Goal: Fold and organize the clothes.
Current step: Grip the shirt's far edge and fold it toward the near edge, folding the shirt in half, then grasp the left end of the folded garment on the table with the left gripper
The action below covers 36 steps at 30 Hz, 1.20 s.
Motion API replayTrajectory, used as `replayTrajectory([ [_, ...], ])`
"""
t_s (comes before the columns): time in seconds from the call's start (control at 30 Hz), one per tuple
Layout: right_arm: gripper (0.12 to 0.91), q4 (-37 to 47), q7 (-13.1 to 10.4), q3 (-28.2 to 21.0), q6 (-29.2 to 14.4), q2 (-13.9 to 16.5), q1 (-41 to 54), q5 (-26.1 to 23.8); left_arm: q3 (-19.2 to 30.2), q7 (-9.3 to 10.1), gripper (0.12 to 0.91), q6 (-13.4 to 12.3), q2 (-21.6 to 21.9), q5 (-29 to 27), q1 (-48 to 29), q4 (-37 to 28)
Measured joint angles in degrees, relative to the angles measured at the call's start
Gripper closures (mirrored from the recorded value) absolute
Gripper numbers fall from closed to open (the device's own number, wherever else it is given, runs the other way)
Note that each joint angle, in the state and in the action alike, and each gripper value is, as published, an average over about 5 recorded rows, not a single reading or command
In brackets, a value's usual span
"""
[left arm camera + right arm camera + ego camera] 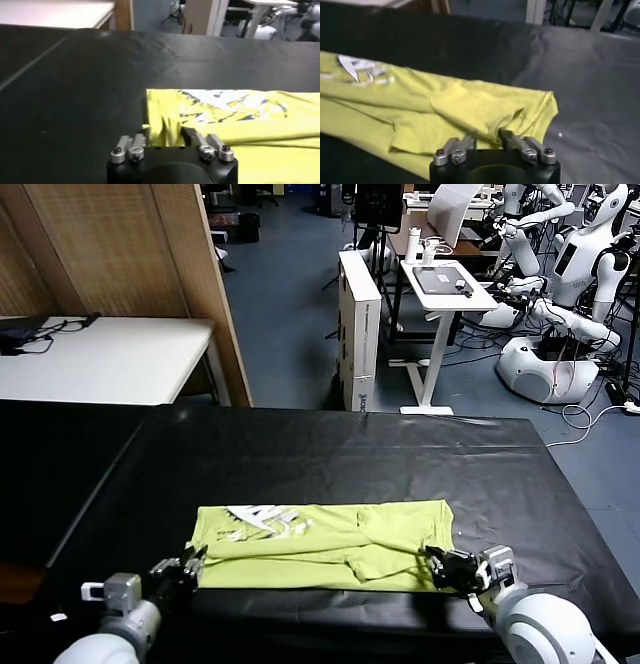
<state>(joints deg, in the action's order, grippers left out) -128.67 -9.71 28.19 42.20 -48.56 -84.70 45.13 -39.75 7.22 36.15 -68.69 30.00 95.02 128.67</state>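
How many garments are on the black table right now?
1: the yellow-green T-shirt, folded into a band near the front edge of the black table, between the left pincer and right pincer. Nothing else shows.

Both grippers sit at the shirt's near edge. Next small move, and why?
Probably draw both grippers straight back toward the robot. The T-shirt already lies as a folded band on the black table, and the left gripper and right gripper sit at its near corners with jaws apart, a bit of fabric still between them. Backing out low should avoid dragging the fold.
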Motion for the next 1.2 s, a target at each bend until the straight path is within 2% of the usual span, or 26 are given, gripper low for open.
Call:
replayTrajectory([
  [0.1,0.150,-0.5,0.0,1.9,0.0,-0.7,0.4,0.5,-0.1,0.70,0.130,-0.1,0.0,0.9,-1.6,-0.6],
  [0.2,0.122,0.3,0.1,3.8,-0.2,-1.7,1.4,0.7,0.3,0.89,0.124,-0.6,0.1,1.0,-3.8,-1.7],
  [0.33,0.119,2.4,0.1,5.2,-3.1,-3.2,3.3,0.1,1.4,0.81,0.123,-2.1,0.0,0.8,-7.2,-4.1],
  [0.53,0.118,7.4,-0.2,4.4,-7.4,-5.9,7.0,-3.2,3.4,-0.10,0.123,-2.6,-0.9,0.8,-12.5,-9.4],
  [0.87,0.118,14.6,-0.2,1.8,-8.4,-9.1,11.3,-5.3,5.6,0.26,0.123,-2.8,-1.2,1.6,-18.9,-16.7],
  [1.2,0.130,18.7,1.2,0.3,-9.0,-11.5,12.2,-7.2,5.6,-0.35,0.123,-3.3,-1.3,1.5,-19.4,-18.9],
])
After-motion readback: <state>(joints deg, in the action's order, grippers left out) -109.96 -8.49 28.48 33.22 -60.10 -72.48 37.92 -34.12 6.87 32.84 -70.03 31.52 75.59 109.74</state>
